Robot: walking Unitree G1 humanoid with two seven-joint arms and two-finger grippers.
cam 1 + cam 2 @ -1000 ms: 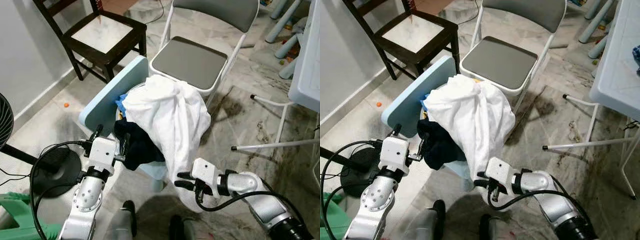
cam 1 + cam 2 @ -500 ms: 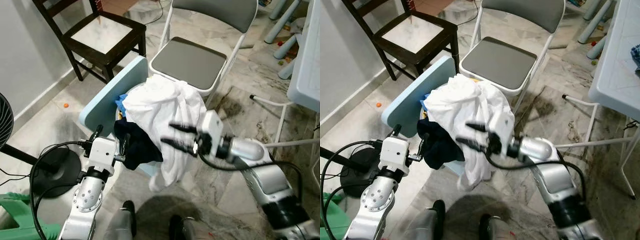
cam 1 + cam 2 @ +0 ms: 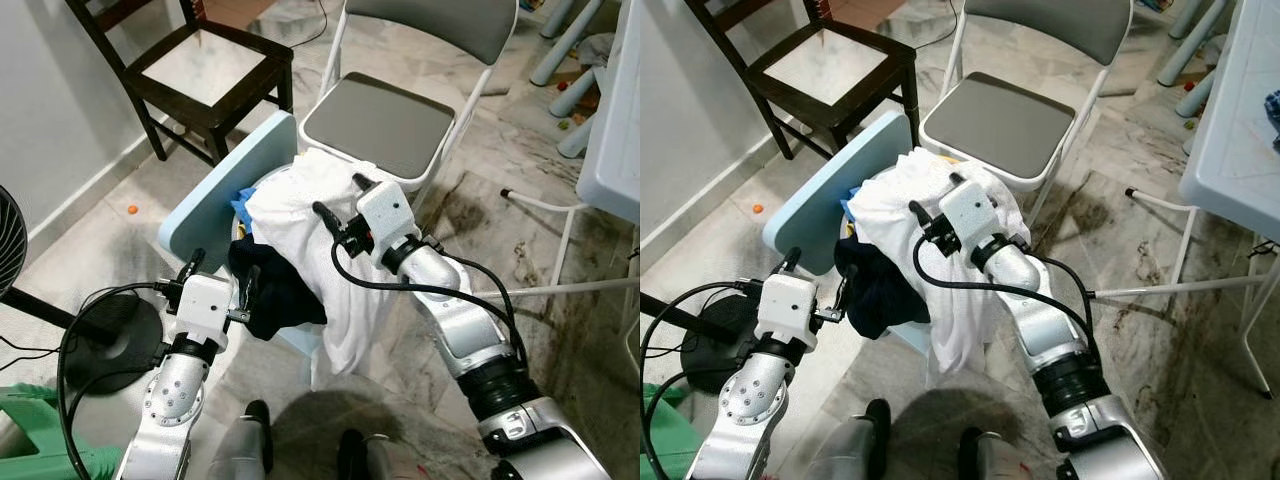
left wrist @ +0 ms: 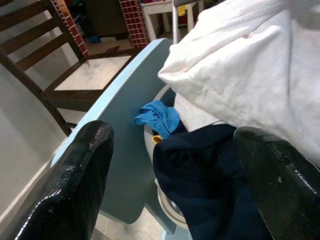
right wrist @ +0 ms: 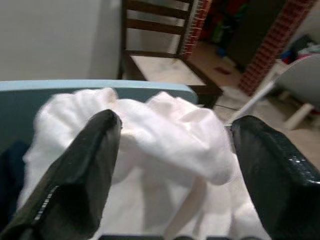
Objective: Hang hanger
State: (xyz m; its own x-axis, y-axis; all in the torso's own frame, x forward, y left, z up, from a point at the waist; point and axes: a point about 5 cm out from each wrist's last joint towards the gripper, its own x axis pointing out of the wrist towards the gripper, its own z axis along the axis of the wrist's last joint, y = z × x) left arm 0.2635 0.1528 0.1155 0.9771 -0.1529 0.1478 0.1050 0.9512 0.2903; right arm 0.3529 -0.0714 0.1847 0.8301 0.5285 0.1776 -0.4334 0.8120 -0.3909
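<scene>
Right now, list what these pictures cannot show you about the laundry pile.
- Hanger: cannot be made out; the white cloth and dark garment cover the pile.
- Basket: a sliver of rim shows, the rest is under clothes.
- Right hand: what lies beneath it is hidden by the cloth.
- Right wrist view: blurred folds.

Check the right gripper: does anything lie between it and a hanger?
No hanger can be made out. The right gripper, open, hangs over a white garment heaped on the blue chair, so whatever lies beneath the cloth stays hidden.

Head stereo pair looks down; wrist cameras close, along fingers; all share white cloth.
</scene>
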